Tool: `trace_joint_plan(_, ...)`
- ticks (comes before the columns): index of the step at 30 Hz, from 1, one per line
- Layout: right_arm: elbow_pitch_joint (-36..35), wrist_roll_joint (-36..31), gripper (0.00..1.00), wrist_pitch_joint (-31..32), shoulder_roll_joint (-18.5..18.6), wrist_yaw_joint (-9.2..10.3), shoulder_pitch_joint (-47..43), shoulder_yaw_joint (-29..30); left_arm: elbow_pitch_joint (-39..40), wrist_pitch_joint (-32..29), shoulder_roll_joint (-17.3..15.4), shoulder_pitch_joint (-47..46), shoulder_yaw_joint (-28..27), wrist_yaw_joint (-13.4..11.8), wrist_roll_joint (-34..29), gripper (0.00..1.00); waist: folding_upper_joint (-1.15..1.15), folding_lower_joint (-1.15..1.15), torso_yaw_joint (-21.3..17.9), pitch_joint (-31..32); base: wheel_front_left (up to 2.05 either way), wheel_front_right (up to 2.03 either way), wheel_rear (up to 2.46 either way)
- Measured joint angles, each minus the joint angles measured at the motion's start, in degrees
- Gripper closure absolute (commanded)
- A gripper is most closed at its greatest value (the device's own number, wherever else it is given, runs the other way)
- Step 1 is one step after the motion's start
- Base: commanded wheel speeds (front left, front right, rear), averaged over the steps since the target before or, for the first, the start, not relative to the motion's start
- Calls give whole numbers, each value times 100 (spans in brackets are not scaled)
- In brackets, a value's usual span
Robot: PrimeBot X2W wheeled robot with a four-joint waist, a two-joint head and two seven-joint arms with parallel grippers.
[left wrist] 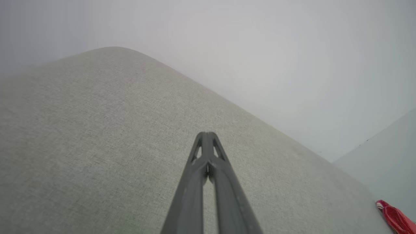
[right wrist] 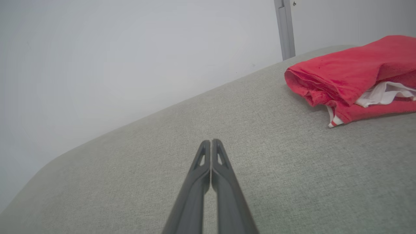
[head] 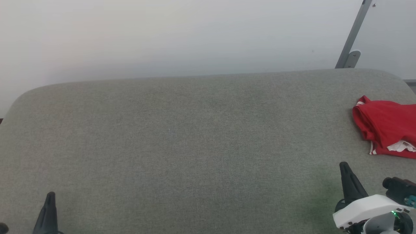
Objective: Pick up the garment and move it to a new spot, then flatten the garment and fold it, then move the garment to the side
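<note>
Here, garment point(head: 386, 126) folded rightward, left gripper point(left wrist: 206, 134), right gripper point(right wrist: 211, 141) clenched empty in wrist views

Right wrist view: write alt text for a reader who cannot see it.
A folded red garment with white fabric showing lies at the upper right on a grey fabric surface. The right gripper rises from the bottom edge, shut and empty, apart from the garment.

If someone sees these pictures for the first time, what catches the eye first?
The red garment, in a loose bundle, lies at the right edge of the grey padded surface. The left pincer and the right pincer are both shut and empty, away from it.
</note>
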State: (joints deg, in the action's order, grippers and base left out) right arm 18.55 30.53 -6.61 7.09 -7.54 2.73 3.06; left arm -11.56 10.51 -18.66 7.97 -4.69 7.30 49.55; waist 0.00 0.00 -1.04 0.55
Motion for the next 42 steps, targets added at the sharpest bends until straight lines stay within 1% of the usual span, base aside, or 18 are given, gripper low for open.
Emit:
trace_joint_plan(20,-127,1653,100,335,-114,0,71,87,-71,-453,419,-354,-48,0,1134,100,0,0,19,-13,0,0,0)
trace_joint_plan(42,-215,3037,100,641,-199,3,141,166,-121,-838,773,-681,-94,0,2111,100,0,0,39,-27,0,0,0)
